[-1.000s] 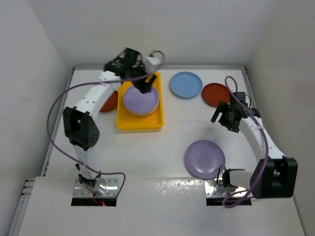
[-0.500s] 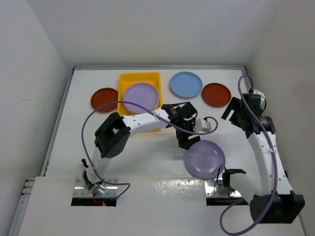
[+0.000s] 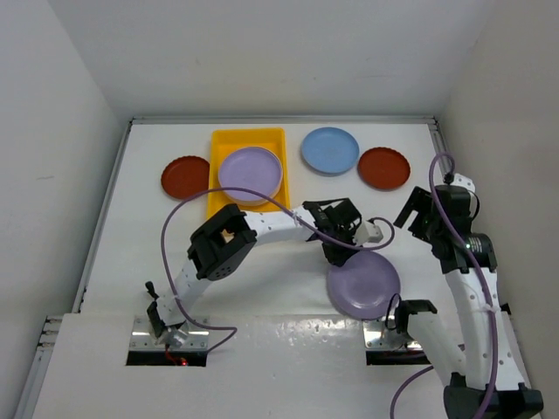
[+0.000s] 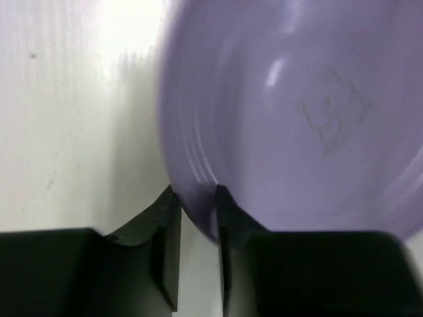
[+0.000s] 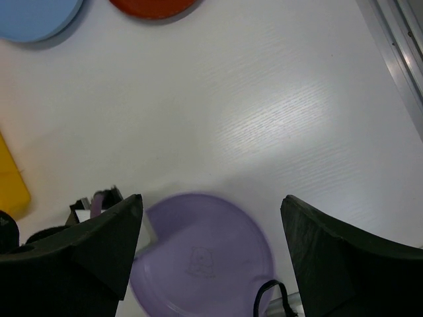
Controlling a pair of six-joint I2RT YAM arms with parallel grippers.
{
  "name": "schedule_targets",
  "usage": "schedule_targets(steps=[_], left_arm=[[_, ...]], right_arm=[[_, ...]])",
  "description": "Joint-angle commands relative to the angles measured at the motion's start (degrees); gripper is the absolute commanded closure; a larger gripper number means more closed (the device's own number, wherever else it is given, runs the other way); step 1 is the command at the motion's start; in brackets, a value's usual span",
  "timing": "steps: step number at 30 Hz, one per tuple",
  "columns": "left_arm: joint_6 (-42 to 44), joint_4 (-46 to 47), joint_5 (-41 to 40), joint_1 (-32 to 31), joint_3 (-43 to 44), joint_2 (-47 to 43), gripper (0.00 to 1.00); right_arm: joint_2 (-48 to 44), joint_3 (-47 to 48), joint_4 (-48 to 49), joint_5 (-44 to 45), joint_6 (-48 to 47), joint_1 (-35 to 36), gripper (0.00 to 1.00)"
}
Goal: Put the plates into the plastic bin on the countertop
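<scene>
Left wrist view: the left gripper (image 4: 196, 198) pinched the rim of the round matte lilac plate (image 4: 297, 119). The right gripper (image 5: 210, 218) gaped, empty.

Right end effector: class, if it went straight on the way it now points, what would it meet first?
Probably the lilac plate, framed between its open jaws; depth is unclear.

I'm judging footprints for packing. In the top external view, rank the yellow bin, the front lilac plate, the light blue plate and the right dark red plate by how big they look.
1. yellow bin
2. front lilac plate, though it lies nearer the camera, which may inflate it
3. light blue plate
4. right dark red plate
</scene>
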Motion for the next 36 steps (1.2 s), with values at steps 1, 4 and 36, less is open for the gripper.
schedule_targets(steps=[1,4,36], left_arm=[[-1.78,-3.18,-0.01,0.78,-0.53,2.45,0.79],[-1.78,-4.50,2.19,2.27,0.26,0.87,1.00],[-3.18,-14.53,2.46,55.80,22.86,-5.39,1.00]], right_arm=[[-0.61,-0.65,-0.16,-1.08,-0.13,1.74,0.16],[-0.35,-1.09,0.02,-1.43,-0.13,2.18,0.16],[52.26,30.28,18.57,-13.03,6.19,8.25,0.18]])
